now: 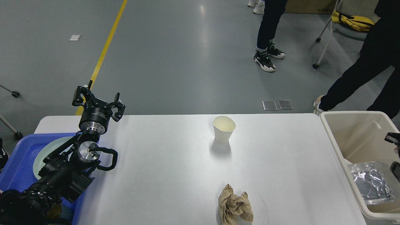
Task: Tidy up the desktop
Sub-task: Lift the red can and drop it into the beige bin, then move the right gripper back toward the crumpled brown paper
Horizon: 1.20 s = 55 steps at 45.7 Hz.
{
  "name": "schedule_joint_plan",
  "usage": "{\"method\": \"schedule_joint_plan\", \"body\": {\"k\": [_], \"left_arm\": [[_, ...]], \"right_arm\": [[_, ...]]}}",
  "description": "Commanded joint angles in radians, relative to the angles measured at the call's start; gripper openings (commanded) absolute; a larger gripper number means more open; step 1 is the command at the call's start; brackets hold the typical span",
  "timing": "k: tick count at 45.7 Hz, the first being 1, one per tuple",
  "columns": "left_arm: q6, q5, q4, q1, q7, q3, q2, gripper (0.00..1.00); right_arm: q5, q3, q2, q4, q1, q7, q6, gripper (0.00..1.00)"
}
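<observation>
One wide white desktop fills the lower frame, running from the blue tray on the left to the beige bin on the right. One beige bin sits against its right edge, with one crinkled silver foil piece lying inside. One blue tray overlaps the left end, holding one pale round plate. One left arm rises over that tray, and the left gripper hangs above the table's far-left corner, both fingers spread apart and empty. On the desktop: one paper cup, upright, near the far edge; one crumpled brown paper wad near the front edge, well apart from the cup. Only small black bits show at the right edge over the bin; I cannot tell whether they are the right gripper.
</observation>
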Motion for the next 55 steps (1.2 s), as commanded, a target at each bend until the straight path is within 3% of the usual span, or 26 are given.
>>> {"method": "schedule_joint_plan", "body": {"k": [1, 2, 3, 4, 21, 27, 33, 38, 42, 43, 46, 48, 55], "left_arm": [[0.0, 0.0, 0.001, 0.0, 0.0, 0.0, 0.001, 0.98], [0.0, 0.0, -0.001, 0.0, 0.0, 0.0, 0.001, 0.98], [0.0, 0.0, 0.001, 0.0, 0.0, 0.0, 0.001, 0.98], [0.0, 0.0, -0.001, 0.0, 0.0, 0.0, 0.001, 0.98], [0.0, 0.0, -0.001, 0.0, 0.0, 0.0, -0.001, 0.98], [0.0, 0.0, -0.001, 0.0, 0.0, 0.0, 0.001, 0.98], [0.0, 0.0, -0.001, 0.0, 0.0, 0.0, 0.001, 0.98], [0.0, 0.0, -0.001, 0.0, 0.0, 0.0, 0.001, 0.98], [0.0, 0.0, 0.001, 0.0, 0.0, 0.0, 0.001, 0.98], [0.0, 0.0, 0.001, 0.0, 0.0, 0.0, 0.001, 0.98], [0.0, 0.0, 0.001, 0.0, 0.0, 0.0, 0.001, 0.98], [0.0, 0.0, -0.001, 0.0, 0.0, 0.0, 0.001, 0.98], [0.0, 0.0, -0.001, 0.002, 0.0, 0.0, 0.001, 0.98]], "right_arm": [[-0.001, -0.005, 0.031, -0.008, -0.034, -0.003, -0.018, 0.0], [-0.001, -0.003, 0.033, -0.008, -0.034, -0.003, -0.02, 0.17], [0.0, 0.0, 0.035, -0.008, -0.034, -0.005, -0.018, 0.65], [0.0, -0.001, 0.036, -0.008, -0.034, -0.01, -0.017, 1.0], [0.009, 0.018, 0.036, 0.063, 0.066, -0.007, -0.001, 1.0], [0.011, 0.003, -0.092, 0.374, 0.323, -0.005, 0.051, 1.0], [0.009, -0.057, -0.186, 0.664, 0.645, -0.002, 0.244, 1.0], [0.009, -0.121, -0.199, 0.875, 0.865, 0.0, 0.356, 1.0], [0.009, -0.176, -0.202, 1.176, 1.043, -0.002, 0.382, 1.0], [0.009, -0.223, -0.191, 1.351, 1.144, -0.003, 0.382, 1.0], [0.012, -0.261, -0.141, 1.523, 1.242, -0.005, 0.379, 1.0], [0.015, -0.273, -0.102, 1.583, 1.284, -0.003, 0.381, 1.0], [0.055, -0.275, -0.03, 1.583, 1.301, -0.002, 0.393, 1.0]]}}
